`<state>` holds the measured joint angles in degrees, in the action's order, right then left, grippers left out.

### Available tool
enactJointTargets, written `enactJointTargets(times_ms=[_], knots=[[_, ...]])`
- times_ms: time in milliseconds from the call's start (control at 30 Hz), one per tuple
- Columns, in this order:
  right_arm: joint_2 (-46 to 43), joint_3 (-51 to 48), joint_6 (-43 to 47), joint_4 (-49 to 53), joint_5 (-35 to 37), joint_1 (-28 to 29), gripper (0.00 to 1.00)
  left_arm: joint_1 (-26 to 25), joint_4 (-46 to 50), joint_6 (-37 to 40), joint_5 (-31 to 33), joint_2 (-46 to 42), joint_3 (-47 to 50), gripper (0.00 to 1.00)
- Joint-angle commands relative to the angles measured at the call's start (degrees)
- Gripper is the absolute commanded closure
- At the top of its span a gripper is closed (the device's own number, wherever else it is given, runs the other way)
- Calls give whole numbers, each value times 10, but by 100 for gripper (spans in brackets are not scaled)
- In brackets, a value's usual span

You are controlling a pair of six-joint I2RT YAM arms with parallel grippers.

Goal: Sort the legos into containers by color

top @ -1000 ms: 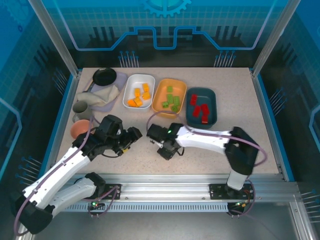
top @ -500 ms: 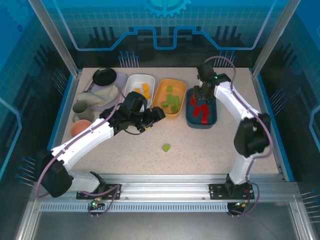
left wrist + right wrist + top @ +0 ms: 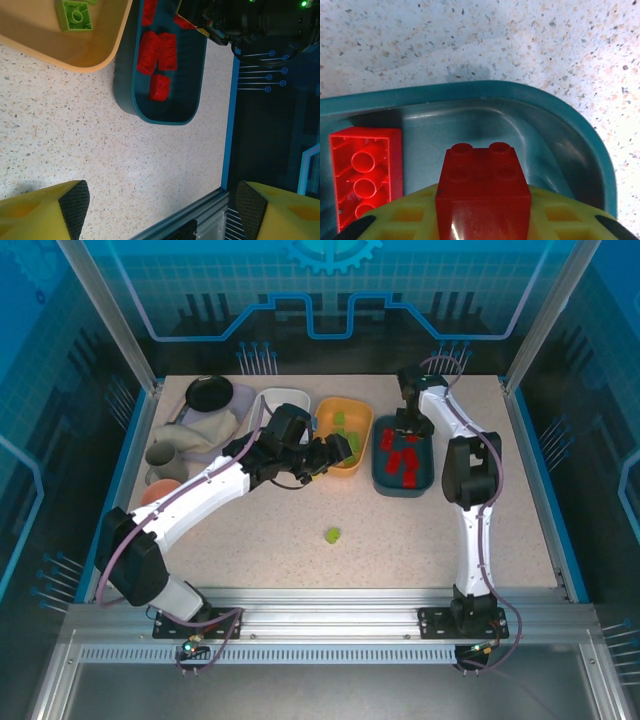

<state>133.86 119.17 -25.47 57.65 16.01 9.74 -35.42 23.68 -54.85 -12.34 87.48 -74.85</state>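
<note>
1. Red and square, the brick (image 3: 482, 195) is pinched between the yellow fingers (image 3: 560, 215) of my right gripper (image 3: 410, 426), whose jaws are narrow around it. Its four-stud face is turned toward the rounded end wall of the teal dish (image 3: 570, 120).
2. I hold it over the far end of that dish, which sits at the right of the row with its long axis running near to far.
3. Just beside my brick, a second red brick (image 3: 364, 175) lies in the dish with its hollow underside showing. Its long axis points at the end wall.
4. More red bricks (image 3: 402, 458) lie around the middle of the dish. My left wrist view shows two of them side by side, lengthwise along it.
5. My left gripper (image 3: 325, 452) hangs over the near left edge of the orange dish (image 3: 365, 420), fingers (image 3: 70, 200) spread wide with nothing between them.
6. Green bricks (image 3: 345, 435) rest inside the orange dish.
7. One green lego (image 3: 332, 535) lies alone on the speckled table (image 3: 250, 530), on the near side and well apart from every dish. It is too small for me to tell which way it points.
8. Left of the orange dish is the white dish (image 3: 272, 400), partly behind my left arm.
</note>
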Motion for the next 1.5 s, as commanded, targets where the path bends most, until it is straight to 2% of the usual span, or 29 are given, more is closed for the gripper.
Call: enactJointTargets(times_ms=[0,167,333,533,667,767,900,1067,1267,1467], knots=[[27,34,-12,27,-5,0,58,-4,12,24,-12,8,-14,19],[0,33,2,25,-7,9,39,-4,83,52,-8,28,-38,19],[-115,-29,9,-11,-13,26,34,-4,164,43,1,50,-51,19],[-361,-290,28,-181,-23,105,31,-7,248,-72,-35,115,-52,19],[-510,-478,24,-262,-24,179,27,-12,248,-149,-65,147,-31,16],[-606,-615,20,-320,-51,225,23,-13,211,-196,-89,160,-6,14],[-698,-724,-5,-307,-72,256,22,-25,232,-216,-100,199,-16,13],[-766,-776,-15,-269,-77,266,22,-38,208,-245,-118,221,6,15],[-780,-787,-18,-256,-83,266,22,-48,170,-269,-125,254,15,27],[-768,-780,-16,-258,-88,267,22,-49,154,-276,-117,263,13,51]])
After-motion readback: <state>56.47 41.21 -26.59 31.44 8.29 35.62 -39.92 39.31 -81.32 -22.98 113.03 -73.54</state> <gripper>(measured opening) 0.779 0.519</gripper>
